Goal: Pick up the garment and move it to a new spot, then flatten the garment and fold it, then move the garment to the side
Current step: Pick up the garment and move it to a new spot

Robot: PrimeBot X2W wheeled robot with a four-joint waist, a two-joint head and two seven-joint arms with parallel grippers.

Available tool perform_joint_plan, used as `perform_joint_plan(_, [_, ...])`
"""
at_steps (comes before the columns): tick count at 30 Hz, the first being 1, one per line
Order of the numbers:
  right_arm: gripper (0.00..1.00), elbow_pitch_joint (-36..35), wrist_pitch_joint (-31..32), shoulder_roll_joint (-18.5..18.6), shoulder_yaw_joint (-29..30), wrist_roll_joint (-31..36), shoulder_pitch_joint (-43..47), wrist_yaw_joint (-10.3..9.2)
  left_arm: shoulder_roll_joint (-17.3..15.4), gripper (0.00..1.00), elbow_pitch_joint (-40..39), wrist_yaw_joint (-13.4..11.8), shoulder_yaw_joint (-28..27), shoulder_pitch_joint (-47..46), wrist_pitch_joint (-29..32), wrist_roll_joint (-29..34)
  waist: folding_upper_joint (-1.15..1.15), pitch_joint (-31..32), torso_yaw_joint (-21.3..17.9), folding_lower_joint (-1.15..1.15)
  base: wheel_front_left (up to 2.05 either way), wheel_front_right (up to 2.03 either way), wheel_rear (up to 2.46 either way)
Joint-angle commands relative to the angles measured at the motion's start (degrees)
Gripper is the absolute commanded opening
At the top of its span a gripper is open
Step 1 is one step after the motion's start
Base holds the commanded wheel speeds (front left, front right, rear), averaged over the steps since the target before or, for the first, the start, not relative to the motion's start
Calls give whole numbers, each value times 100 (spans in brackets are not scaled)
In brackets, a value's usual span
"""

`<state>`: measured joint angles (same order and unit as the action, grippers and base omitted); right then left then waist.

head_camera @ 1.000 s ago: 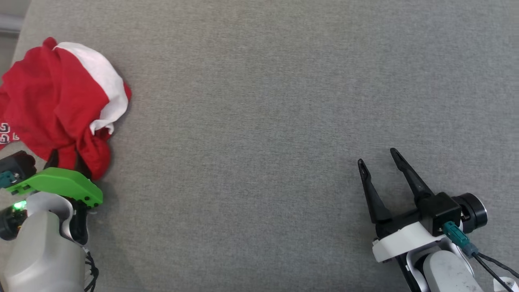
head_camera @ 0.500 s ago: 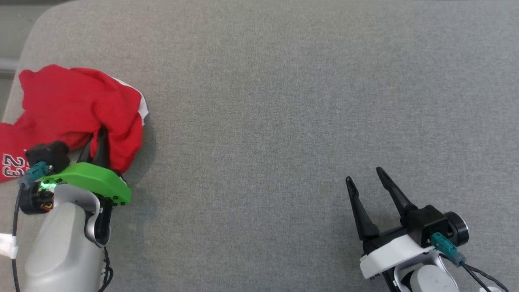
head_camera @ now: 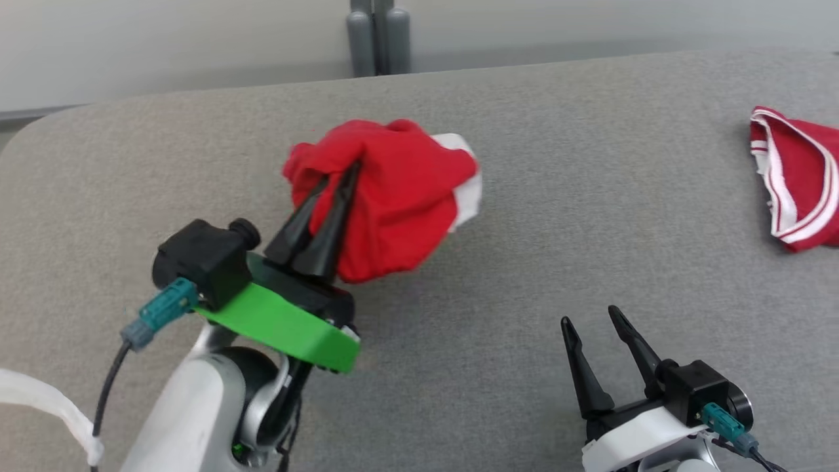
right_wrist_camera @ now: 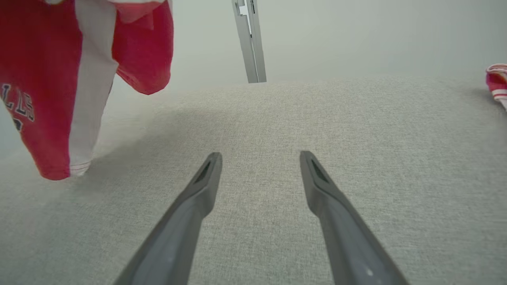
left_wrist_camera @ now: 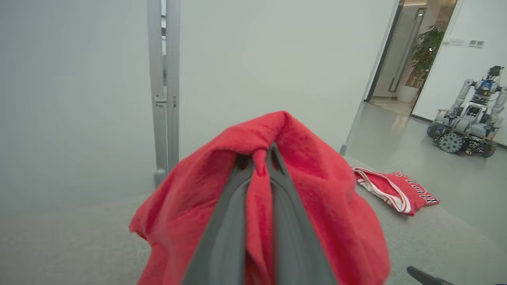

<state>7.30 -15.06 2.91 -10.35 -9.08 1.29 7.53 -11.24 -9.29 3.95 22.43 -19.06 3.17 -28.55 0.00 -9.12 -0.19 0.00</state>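
Right of held garment (head_camera: pixel 400 196), second garment (head_camera: pixel 796 177)

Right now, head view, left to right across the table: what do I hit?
left gripper, shut on the garment's left part → garment → right gripper, open → second garment at the right edge

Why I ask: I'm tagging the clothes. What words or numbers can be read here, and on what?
"LLS": dark letters on the red garment held by the left gripper, the word's start cut off at the picture's edge.
Dark mark below those letters: cut off, unreadable.
Lettering on the second garment lying farther off: too blurred to read.
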Motion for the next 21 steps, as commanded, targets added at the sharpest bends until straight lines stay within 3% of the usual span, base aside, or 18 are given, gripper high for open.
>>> perform_joint_plan(1, [100,-21,-15,3,14,-34,74,-7,59,0,-355,-56,119,131,132,-7,0,191,-588,0,0,0,0])
perform_joint_plan(7, [100,-63,-15,3,30,-87,19,-7,523,0,-1474,-228,598,405,594,-587,0,89,-1150,0,0,0,0])
perform_joint_plan(11, [100,-61,-15,0,29,-131,27,-7,713,0,-1359,-648,411,636,715,-1403,0,-6,-1426,0,0,0,0])
perform_joint_plan(14, [100,-54,-15,0,4,-184,12,-7,721,0,-583,-1011,-115,726,635,-1842,0,-90,-1583,0,0,0,0])
perform_joint_plan(21, [100,4,-15,1,-65,-241,-70,-7,623,0,2181,-1281,-1127,579,380,-2422,0,-203,-1780,0,0,0,0])
